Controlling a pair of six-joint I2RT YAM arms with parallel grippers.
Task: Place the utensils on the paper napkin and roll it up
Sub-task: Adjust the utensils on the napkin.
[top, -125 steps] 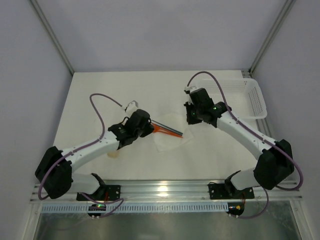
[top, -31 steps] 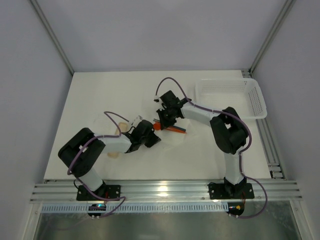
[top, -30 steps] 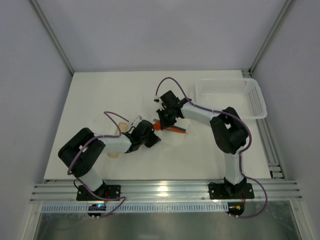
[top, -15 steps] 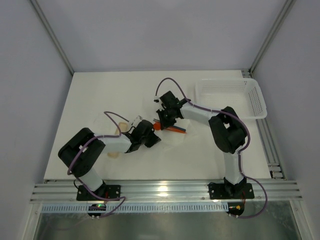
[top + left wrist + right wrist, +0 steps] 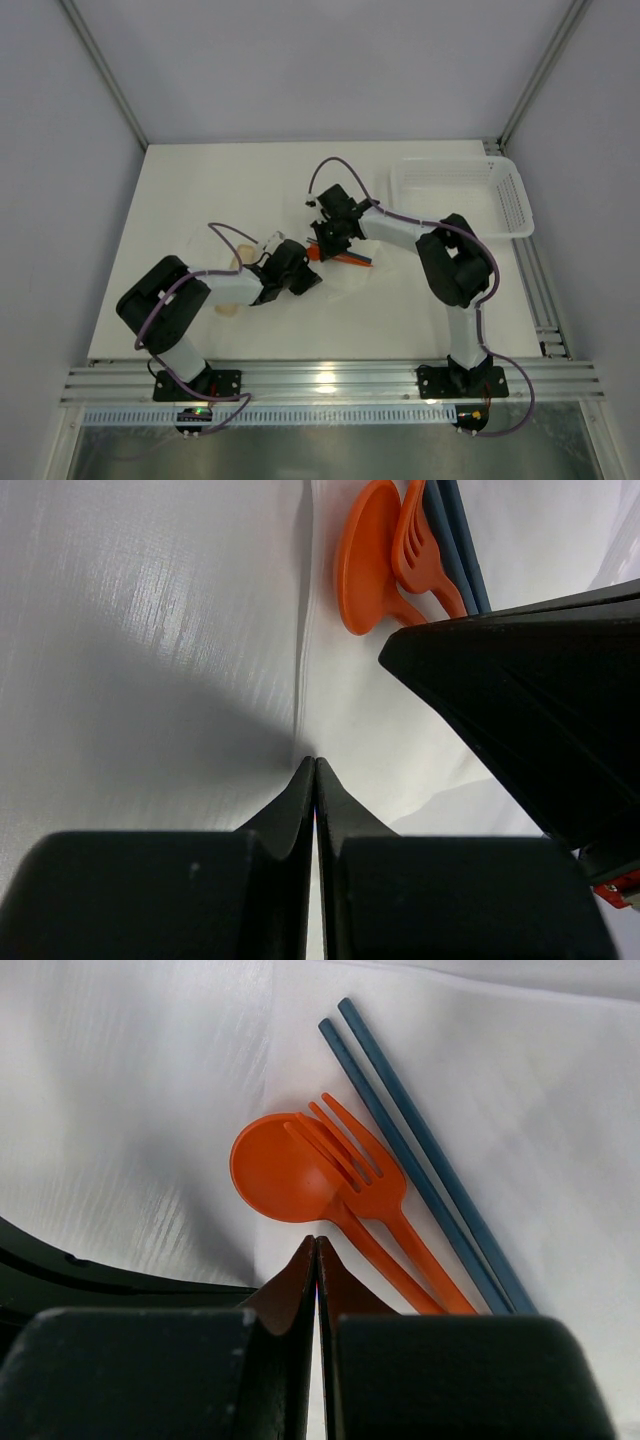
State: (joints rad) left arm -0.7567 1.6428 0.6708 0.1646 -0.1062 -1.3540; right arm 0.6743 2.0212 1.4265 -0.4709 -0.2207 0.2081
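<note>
Jaws on both are pressed shut, nothing visibly pinched: left gripper point(image 5: 315, 765) at the paper napkin point(image 5: 400, 730) edge, right gripper point(image 5: 316, 1245) beside the orange spoon point(image 5: 275, 1175), which lies with the orange fork point(image 5: 365, 1175) and dark chopsticks point(image 5: 420, 1150) on the napkin at mid-frame. Over the last second the right wrist only crept toward the upper left, so rolling looks about to start; both arms reach low and inward over the sheet

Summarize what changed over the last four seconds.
The right gripper swung left from near the basket to the spoon end of the utensils on the paper napkin. The left gripper drew back to the napkin's near-left edge, its arm folding. Both are shut. Utensils, napkin and basket stayed put.
</note>
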